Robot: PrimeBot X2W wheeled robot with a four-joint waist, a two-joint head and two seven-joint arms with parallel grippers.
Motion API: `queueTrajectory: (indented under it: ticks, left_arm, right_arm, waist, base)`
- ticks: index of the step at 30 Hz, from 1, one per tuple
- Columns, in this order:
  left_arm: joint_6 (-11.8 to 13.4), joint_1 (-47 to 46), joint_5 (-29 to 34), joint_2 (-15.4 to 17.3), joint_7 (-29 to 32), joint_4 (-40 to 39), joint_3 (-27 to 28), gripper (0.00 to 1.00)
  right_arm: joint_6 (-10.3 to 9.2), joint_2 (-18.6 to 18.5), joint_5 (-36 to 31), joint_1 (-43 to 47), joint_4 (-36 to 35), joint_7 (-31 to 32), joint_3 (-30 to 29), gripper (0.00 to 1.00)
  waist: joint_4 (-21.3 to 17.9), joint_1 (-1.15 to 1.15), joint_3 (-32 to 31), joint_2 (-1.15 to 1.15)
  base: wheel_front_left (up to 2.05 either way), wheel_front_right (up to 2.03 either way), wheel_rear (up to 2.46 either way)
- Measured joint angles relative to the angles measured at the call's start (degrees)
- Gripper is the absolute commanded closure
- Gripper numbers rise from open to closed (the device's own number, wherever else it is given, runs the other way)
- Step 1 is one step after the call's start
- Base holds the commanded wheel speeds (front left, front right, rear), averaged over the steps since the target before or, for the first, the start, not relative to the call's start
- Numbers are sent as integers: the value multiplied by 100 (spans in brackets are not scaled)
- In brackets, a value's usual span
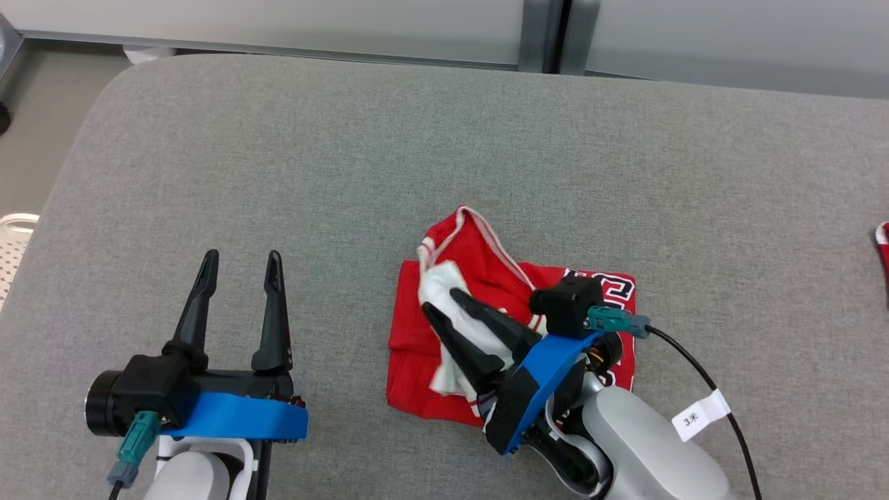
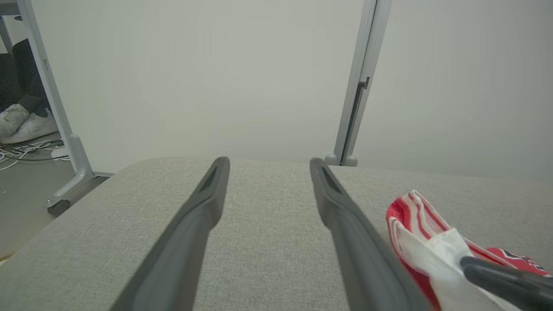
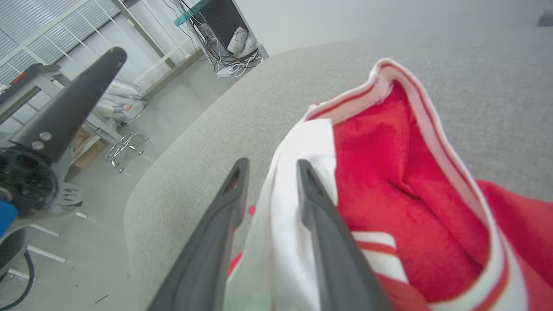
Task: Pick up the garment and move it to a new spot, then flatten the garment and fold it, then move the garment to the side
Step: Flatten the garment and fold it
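Observation:
The garment [image 1: 417, 333] is a red piece with white trim and a white inner fold, lying crumpled and partly folded on the grey padded table [image 1: 347, 139]. My right gripper [image 1: 446, 302] is held above its left-middle part, fingers pointing up-left. Its jaws stand a little apart, and the white fold lies loosely between them [image 3: 270, 166]. The red cloth [image 3: 389, 164] rises in a ridge just right of the fingers. My left gripper [image 1: 241, 258] hovers open over bare table left of the garment [image 2: 402, 216], nothing between its fingers [image 2: 268, 162].
A bit of another red and white cloth [image 1: 882, 243] peeks in at the table's right edge. A white perforated object [image 1: 14, 236] sits off the left edge. Pale partition panels [image 1: 278, 21] stand behind the table. A tagged cable [image 1: 701, 415] trails from my right wrist.

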Motion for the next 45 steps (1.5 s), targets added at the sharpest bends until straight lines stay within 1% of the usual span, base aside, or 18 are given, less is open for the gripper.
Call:
queueTrajectory:
  ticks: [5, 7, 9, 11, 13, 16, 18, 23, 26, 30, 34, 45]
  left_arm:
    - [-51, 5, 74, -35, 0, 40, 94, 0]
    - [-58, 10, 93, -46, 0, 43, 129, 0]
    - [-76, 30, 129, -47, 0, 43, 166, 0]
    - [-77, 49, 151, -44, 0, 41, 207, 0]
    - [-75, 91, 180, -30, 0, 37, 230, 0]
    - [-73, 143, 199, 0, 0, 42, 244, 0]
    - [-64, 163, 205, 26, 0, 52, 257, 0]
    - [-54, 228, 205, 85, 14, 77, 252, 0]
    - [-47, 275, 201, 133, 35, 77, 252, 0]
    - [-33, 329, 198, 183, 83, 45, 260, 0]
    - [-1, 368, 180, 222, 130, 19, 264, 0]
    - [46, 391, 171, 250, 178, -25, 230, 0]
  right_arm:
    - [0, 8, -146, -275, -29, -628, 305, 0]
    - [1, 8, -303, -303, -96, -889, 265, 0]
    - [1, -42, -532, -327, -187, -1126, 51, 0]
    - [2, -176, -768, -307, -344, -1289, -338, 0]
    - [1, -357, -1009, -157, -530, -1376, -851, 0]
    - [1, -575, -1348, 319, -835, -1422, -1619, 0]
    - [1, -650, -1535, 666, -1068, -1407, -2114, 0]
    - [1, -688, -1907, 1606, -1659, -1133, -3242, 0]
    - [1, -597, -2100, 2109, -2063, -925, -3729, 0]
    - [1, -408, -2316, 2573, -2564, -662, -3985, 0]
    - [1, -294, -2382, 2742, -2887, -478, -4056, 0]
    - [1, -174, -2501, 2866, -3165, -191, -4156, 0]
  waist:
    - [-112, 0, 4, 0]
    - [-164, 0, -9, 0]
    - [-215, 0, -27, 0]
    - [-273, 0, -46, 0]
    - [-341, 0, -66, 0]
    - [-450, 0, -96, 0]
    - [-520, 0, -120, 0]
    - [-668, 0, -206, 0]
    - [-744, -1, -239, -1]
    - [-830, -1, -255, -2]
    - [-873, -1, -270, -1]
    - [-884, 0, -295, -1]
  base:
    - [0, 0, 0]
    - [0, 0, 0]
    - [0, 0, 0]
    - [0, 0, 0]
    - [0, 0, 0]
    - [0, 0, 0]
    - [0, 0, 0]
    - [0, 0, 0]
    - [0, 0, 0]
    - [0, 0, 0]
    - [0, 0, 0]
    - [0, 0, 0]
